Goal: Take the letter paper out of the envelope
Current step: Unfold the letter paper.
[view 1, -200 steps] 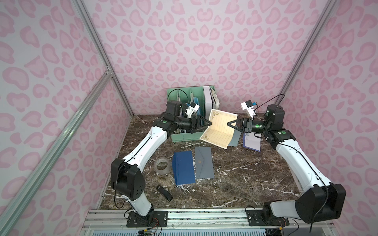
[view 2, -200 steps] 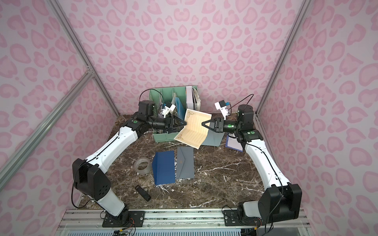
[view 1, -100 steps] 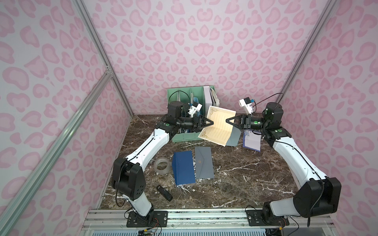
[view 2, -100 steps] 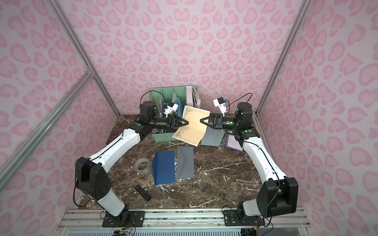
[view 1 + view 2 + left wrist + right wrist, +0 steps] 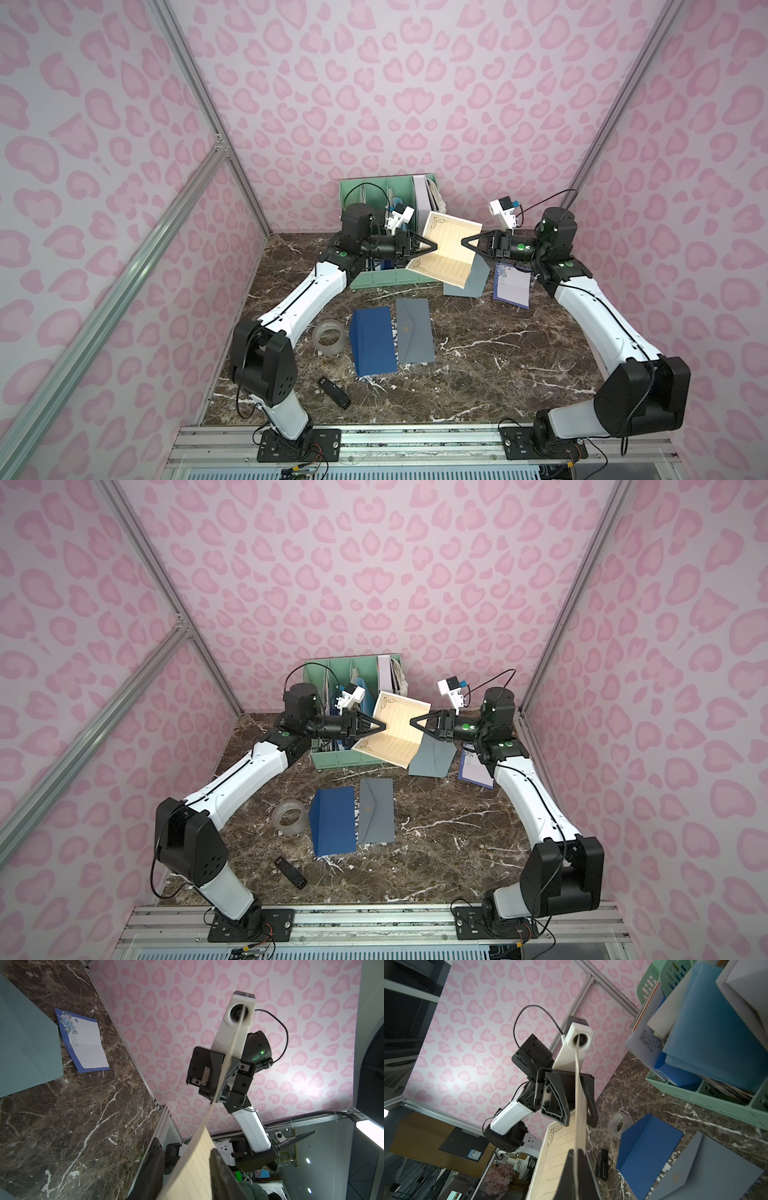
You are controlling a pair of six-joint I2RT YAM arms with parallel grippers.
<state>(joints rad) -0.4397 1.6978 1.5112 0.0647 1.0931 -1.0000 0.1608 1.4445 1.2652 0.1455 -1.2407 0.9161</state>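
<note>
L wrist cam only: left gripper (image 5: pixel 186 1154) part-spread, letter paper (image 5: pixel 197 1169) edge between | R wrist cam: right gripper (image 5: pixel 574 1152) pressed tight on it | both top views: envelope (image 5: pixel 476 282) just below right gripper

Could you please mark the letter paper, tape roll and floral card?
letter paper (image 5: pixel 446 249): in a top view, lined face.
tape roll (image 5: pixel 329 349): in a top view, front wall.
floral card (image 5: pixel 85 1043): left wrist view, middle.
</note>
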